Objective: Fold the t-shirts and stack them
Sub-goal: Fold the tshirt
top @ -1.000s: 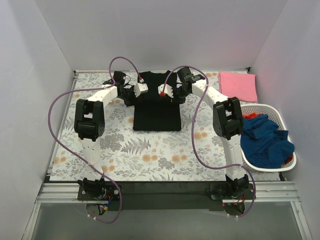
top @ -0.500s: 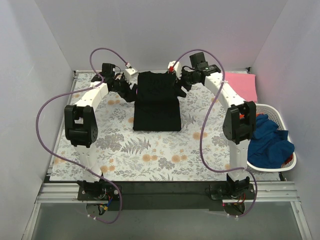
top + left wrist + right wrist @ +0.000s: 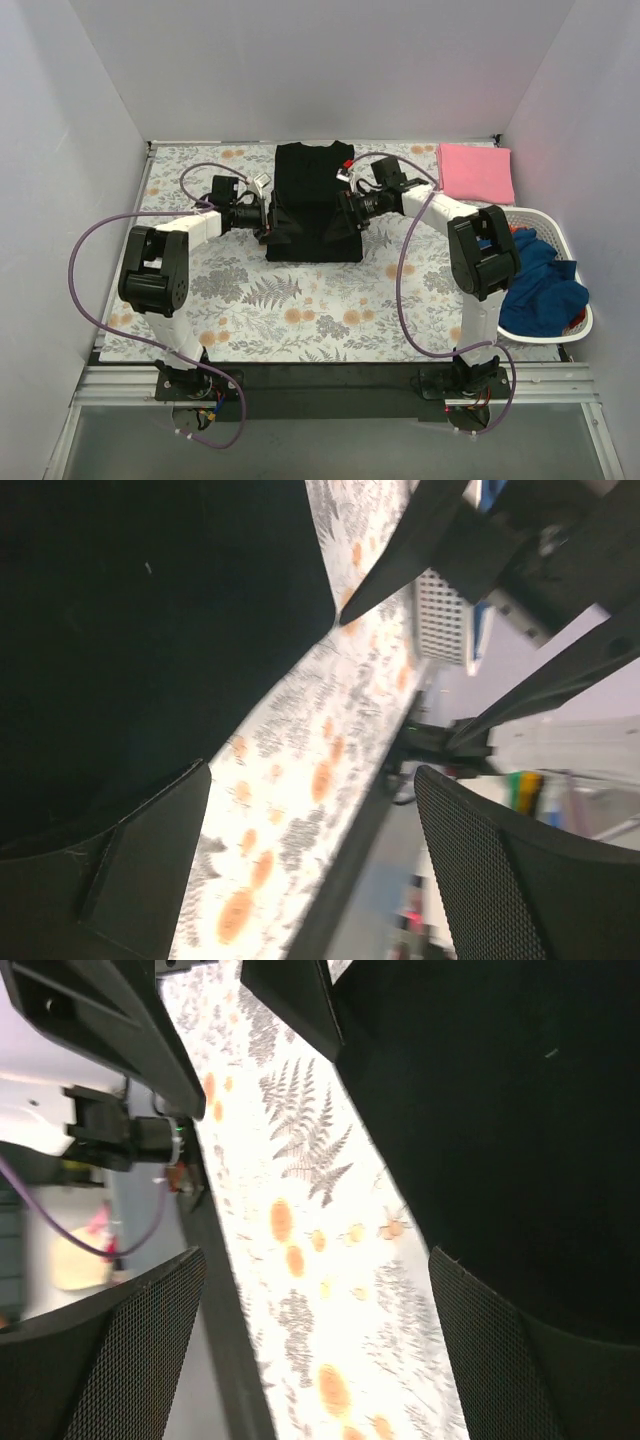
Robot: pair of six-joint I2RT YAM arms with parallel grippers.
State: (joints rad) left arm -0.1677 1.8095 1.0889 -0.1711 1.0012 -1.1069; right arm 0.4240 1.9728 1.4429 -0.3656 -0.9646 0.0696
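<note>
A black t-shirt (image 3: 312,195) lies flat on the floral mat (image 3: 250,300) as a long narrow strip running from the back edge toward the middle. My left gripper (image 3: 274,218) stands open at the shirt's left edge near its front end. My right gripper (image 3: 346,222) stands open at the shirt's right edge, facing the left one. Neither holds anything. In the left wrist view the black t-shirt (image 3: 150,630) fills the upper left, and the gripper (image 3: 310,775) has only mat between its fingers. The right wrist view shows the same shirt (image 3: 520,1110) at the right beside the open gripper (image 3: 315,1255).
A folded pink t-shirt (image 3: 476,172) lies at the back right corner. A white basket (image 3: 556,232) at the right edge holds crumpled blue t-shirts (image 3: 532,282). White walls close in the back and both sides.
Both grippers have opened and let go of the black t-shirt. They rose from its far end and moved to its sides near the front end.
</note>
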